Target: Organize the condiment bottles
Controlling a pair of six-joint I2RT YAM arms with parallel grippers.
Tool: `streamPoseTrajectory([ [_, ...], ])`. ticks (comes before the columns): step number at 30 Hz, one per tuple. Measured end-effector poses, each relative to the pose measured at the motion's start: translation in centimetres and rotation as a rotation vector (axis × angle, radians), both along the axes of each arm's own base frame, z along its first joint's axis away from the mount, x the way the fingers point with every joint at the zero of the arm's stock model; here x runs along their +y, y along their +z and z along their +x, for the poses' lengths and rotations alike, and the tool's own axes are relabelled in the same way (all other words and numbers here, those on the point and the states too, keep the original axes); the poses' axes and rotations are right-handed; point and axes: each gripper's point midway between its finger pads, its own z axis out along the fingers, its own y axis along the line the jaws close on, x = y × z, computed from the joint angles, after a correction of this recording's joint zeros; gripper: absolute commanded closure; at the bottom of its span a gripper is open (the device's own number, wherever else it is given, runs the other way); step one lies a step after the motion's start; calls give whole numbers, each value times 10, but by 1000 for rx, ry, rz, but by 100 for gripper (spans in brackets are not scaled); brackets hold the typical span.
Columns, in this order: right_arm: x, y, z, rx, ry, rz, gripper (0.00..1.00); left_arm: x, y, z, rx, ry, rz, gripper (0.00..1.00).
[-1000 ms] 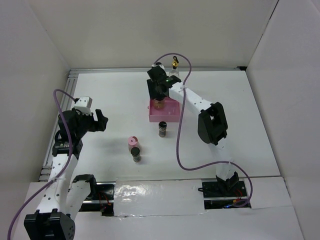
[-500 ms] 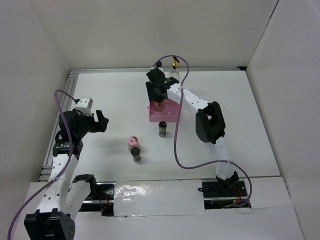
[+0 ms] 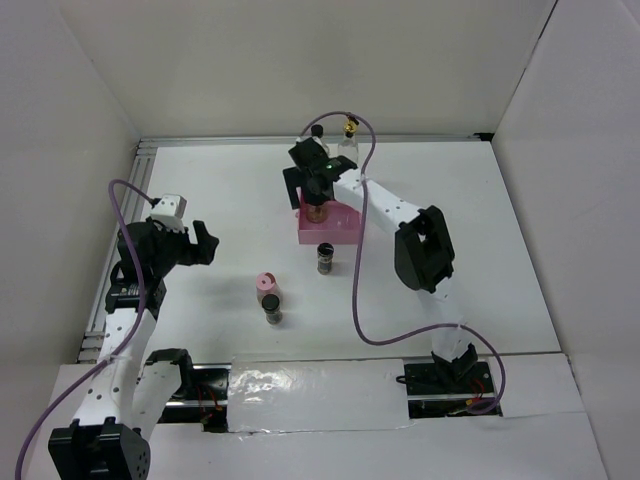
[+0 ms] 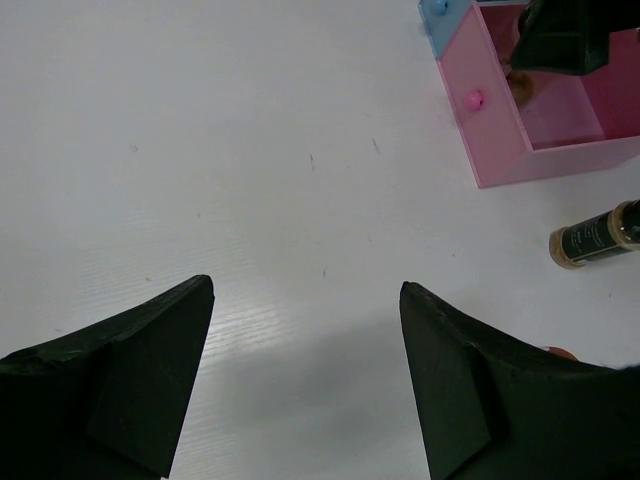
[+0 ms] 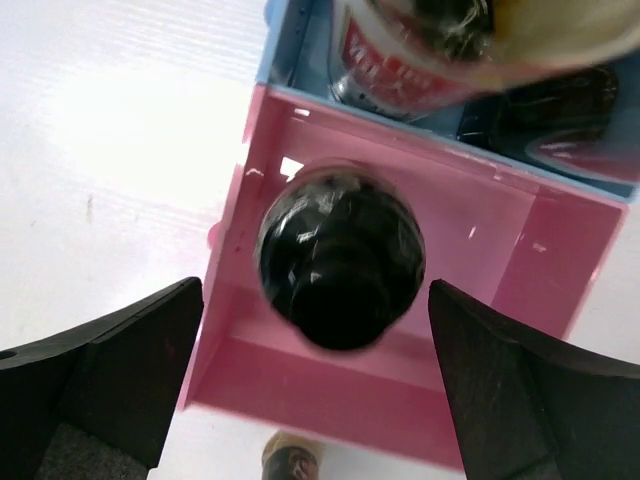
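Observation:
A tall bottle with a black cap (image 5: 342, 255) stands upright in the pink tray (image 5: 330, 385); it also shows in the top view (image 3: 316, 211). My right gripper (image 5: 315, 290) is open just above it, one finger on each side of the cap and apart from it. The clear bottle with a gold spout (image 3: 349, 130) stands behind. A black-lidded jar (image 3: 325, 258) stands in front of the pink tray (image 3: 342, 228). A pink-lidded jar (image 3: 266, 285) and a black-lidded jar (image 3: 273, 311) stand nearer. My left gripper (image 3: 200, 243) is open and empty at the left.
A blue tray (image 5: 285, 55) adjoins the pink tray's far side and holds a red-labelled bottle (image 5: 395, 75) and a dark jar (image 5: 560, 110). The left wrist view shows bare white table (image 4: 250, 150) under the left gripper (image 4: 305, 283). White walls enclose the table.
My right gripper has opened and let go of the black-capped bottle, which now stands free in the pink tray. The left arm has not moved.

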Motion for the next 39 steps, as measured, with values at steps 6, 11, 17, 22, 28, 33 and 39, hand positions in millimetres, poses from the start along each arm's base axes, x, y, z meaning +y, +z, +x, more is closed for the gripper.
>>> streamPoseTrajectory([
  [6, -7, 49, -55, -70, 92, -40, 34, -4, 2, -1, -6, -22, -7, 11],
  [11, 27, 104, -124, -163, 299, 32, 21, -5, 6, -3, -20, -28, -7, 12],
  [17, 103, 99, -190, -140, 553, 91, 0, -2, 6, -7, -15, -5, -2, 13],
  [22, 129, 38, -224, -18, 636, 7, 0, 2, 3, -14, 2, 17, 0, 13],
  [28, 127, 12, -233, 62, 621, 1, 2, 1, 2, -21, 19, 29, -15, 13],
  [33, 125, 1, -236, 90, 603, 6, 19, 1, 2, -24, 25, 31, -21, 13],
  [39, 125, -13, -235, 109, 591, -15, 40, 1, 2, -25, 23, 32, -21, 13],
])
